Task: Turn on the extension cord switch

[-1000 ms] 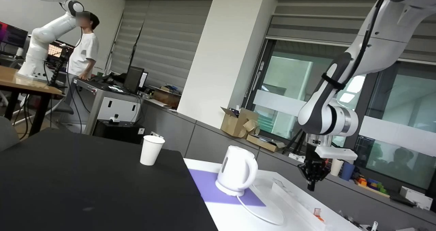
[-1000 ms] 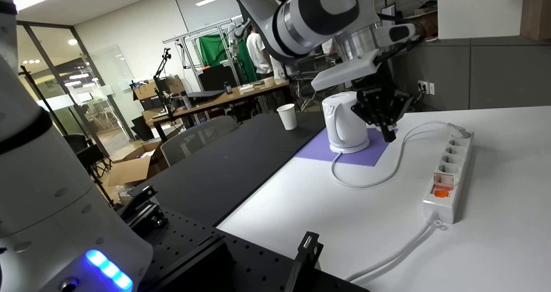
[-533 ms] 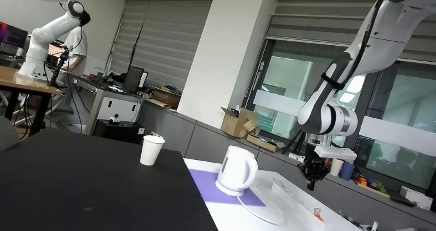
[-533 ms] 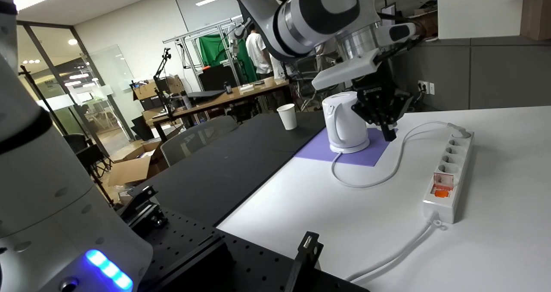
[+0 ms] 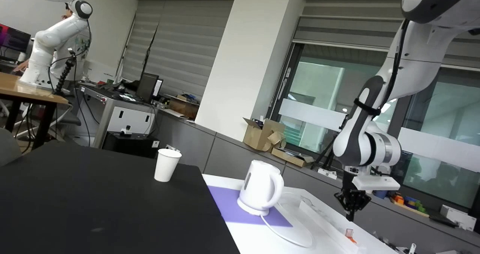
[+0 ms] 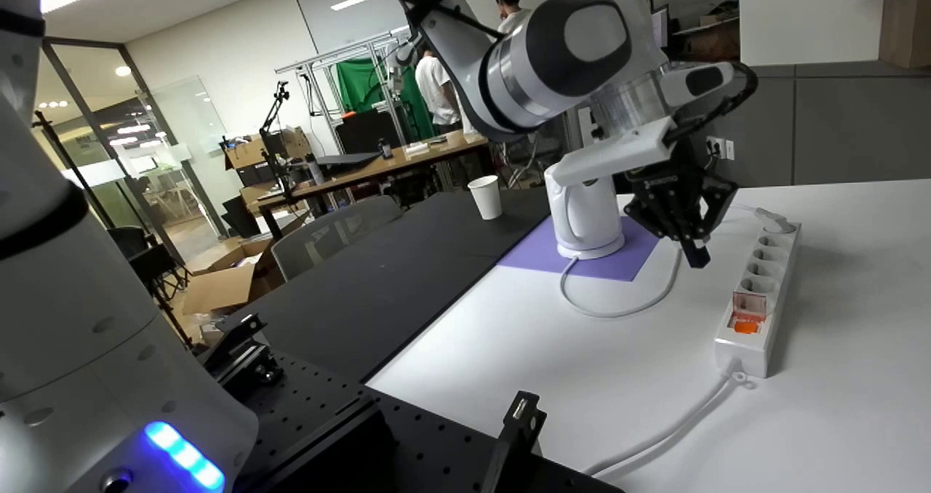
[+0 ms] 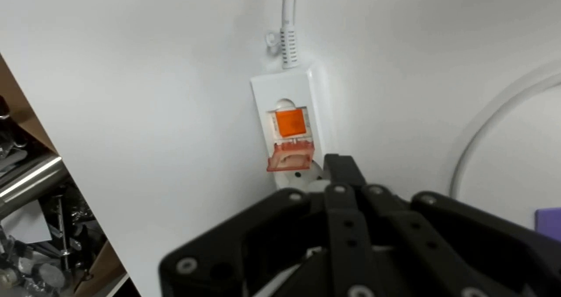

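The extension cord is a white power strip lying on the white table, seen in both exterior views (image 5: pixel 325 227) (image 6: pixel 777 305) and the wrist view (image 7: pixel 276 89). Its orange switch (image 7: pixel 291 122) shows near the cable end, also in an exterior view (image 6: pixel 745 326). A clear red cover (image 7: pixel 291 156) stands flipped open beside the switch, over the first socket. My gripper (image 7: pixel 344 170) is shut and empty, fingertips together. It hangs above the table, apart from the strip, as both exterior views show (image 5: pixel 350 215) (image 6: pixel 696 254). In the wrist view it hides the strip's lower part.
A white kettle (image 6: pixel 585 213) stands on a purple mat (image 6: pixel 527 259) beside the gripper. Its cord (image 6: pixel 625 313) runs to the strip's far end. A paper cup (image 6: pixel 486 196) stands on the black table. A table edge with clutter (image 7: pixel 39 235) lies at the wrist view's left.
My gripper has moved down and sideways, away from the kettle and closer to the power strip. It stays shut. The strip, cover and kettle have not moved. A person in the background has moved.
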Tool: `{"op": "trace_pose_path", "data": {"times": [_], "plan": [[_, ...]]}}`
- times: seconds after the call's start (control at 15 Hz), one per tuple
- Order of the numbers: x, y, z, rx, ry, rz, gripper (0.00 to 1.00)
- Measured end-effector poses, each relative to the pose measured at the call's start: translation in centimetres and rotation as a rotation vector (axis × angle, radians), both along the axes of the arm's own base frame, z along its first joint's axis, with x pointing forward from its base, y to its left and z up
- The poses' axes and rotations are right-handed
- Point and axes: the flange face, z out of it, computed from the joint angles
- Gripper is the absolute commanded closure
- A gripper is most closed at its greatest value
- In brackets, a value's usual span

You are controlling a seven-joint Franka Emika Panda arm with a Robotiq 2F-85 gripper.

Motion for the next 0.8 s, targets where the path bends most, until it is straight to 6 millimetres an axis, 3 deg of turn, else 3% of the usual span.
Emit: {"op": "trace_pose_path", "data": {"times": [0.4,0.8], "plan": [[-0.6,-2.1,-4.0,-0.042,0.026,-0.018,1.0],[0.2,-2.6,-6.0,-0.06,0.04,-0.015,1.0]]}}
